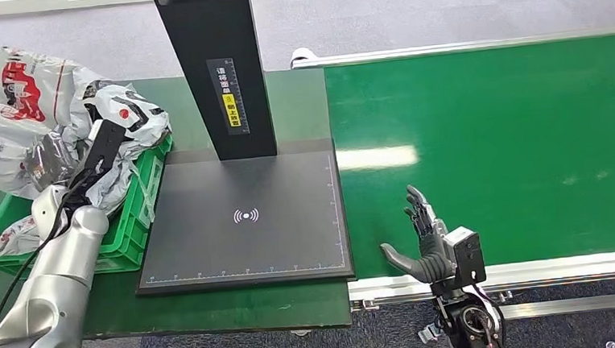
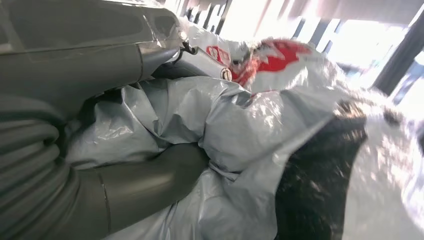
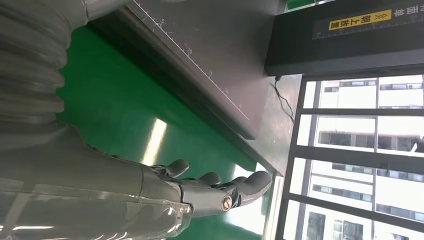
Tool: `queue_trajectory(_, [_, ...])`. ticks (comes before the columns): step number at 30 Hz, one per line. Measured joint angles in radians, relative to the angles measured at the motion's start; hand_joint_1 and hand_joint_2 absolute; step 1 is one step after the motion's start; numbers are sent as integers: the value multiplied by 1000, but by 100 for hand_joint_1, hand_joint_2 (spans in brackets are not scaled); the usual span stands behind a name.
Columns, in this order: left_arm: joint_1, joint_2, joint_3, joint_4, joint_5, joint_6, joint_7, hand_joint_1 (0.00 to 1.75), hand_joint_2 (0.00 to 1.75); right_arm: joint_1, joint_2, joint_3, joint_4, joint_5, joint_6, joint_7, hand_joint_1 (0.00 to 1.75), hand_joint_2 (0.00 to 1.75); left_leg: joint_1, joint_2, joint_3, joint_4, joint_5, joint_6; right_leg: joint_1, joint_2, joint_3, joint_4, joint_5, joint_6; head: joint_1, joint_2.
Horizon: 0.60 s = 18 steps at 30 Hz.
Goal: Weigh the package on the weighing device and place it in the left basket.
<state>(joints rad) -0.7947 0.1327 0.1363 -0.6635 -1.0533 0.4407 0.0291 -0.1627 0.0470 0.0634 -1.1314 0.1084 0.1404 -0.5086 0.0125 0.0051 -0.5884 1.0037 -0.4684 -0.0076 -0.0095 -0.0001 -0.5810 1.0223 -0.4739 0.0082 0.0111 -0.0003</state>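
The left hand (image 1: pixel 97 154) is over the basket (image 1: pixel 123 242) at about 9 o'clock from the scale (image 1: pixel 246 218), buried among the grey and white bags piled there. In the left wrist view its thumb (image 2: pixel 145 185) and fingers press into a crumpled grey package (image 2: pixel 210 125), the film bunched between them, so it appears to grip this package, probably because the bag is being lowered into the heap or has just reached it. The package lies at the top of the pile, at the basket's end nearest the scale, with a white bag printed in red (image 1: pixel 17 95) behind it toward 10 o'clock.

The scale plate is bare, its marking uncovered below the black post (image 1: pixel 213 67) at 12 o'clock. That fits a package already weighed and carried left.

The right hand (image 1: pixel 429 235) holds nothing, fingers spread and pointing up, palm toward the scale. It hovers over the near edge of the green belt (image 1: pixel 488 147), at about 4 o'clock from the plate, likely parked clear of the left arm's path.

What looks left is to let go and lift the left hand out without dragging the film along.
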Motion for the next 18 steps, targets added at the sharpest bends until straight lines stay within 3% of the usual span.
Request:
queue_trajectory(3, [-22, 2, 12, 53, 18, -43, 19, 175, 175, -12, -2, 4, 17, 3, 0, 0, 0, 175, 0, 0, 0, 0, 0, 0, 0, 0, 1, 0, 0, 0, 0, 0])
queue_trajectory(7, [-38, 2, 25, 92, 41, -66, 26, 0, 175, -18, -4, 9, 34, 7, 0, 0, 0, 175, 0, -1, 1, 0, 0, 0, 0, 0, 1, 0, 0, 0, 0, 0])
queue_trajectory(10, [-38, 0, 32, 101, 66, -20, -16, 0, 175, -17, -4, 10, 39, 8, -3, 1, 0, 175, 0, -1, 1, 0, 0, 0, 0, 0, 1, 0, 0, 0, 0, 0])
queue_trajectory(13, [-17, -9, 37, 73, 99, 106, -142, 0, 175, -8, -7, 11, 37, 6, -10, 9, 0, 175, 0, -1, 1, 0, 0, 0, 0, 0, 1, 0, 0, 0, 0, 0])
queue_trajectory(15, [10, -19, 36, 21, 108, 189, -221, 0, 175, 5, -10, 10, 30, 1, -14, 14, 0, 175, 0, -1, 1, 0, 0, 0, 0, 0, 0, 0, 0, 0, 0, 0])
queue_trajectory(18, [63, -35, 35, -90, 43, 221, -260, 0, 175, 21, -15, 11, 21, -3, -15, 16, 0, 175, 0, 0, 0, 0, 0, 0, 0, 0, 0, 0, 0, 0, 0, 0])
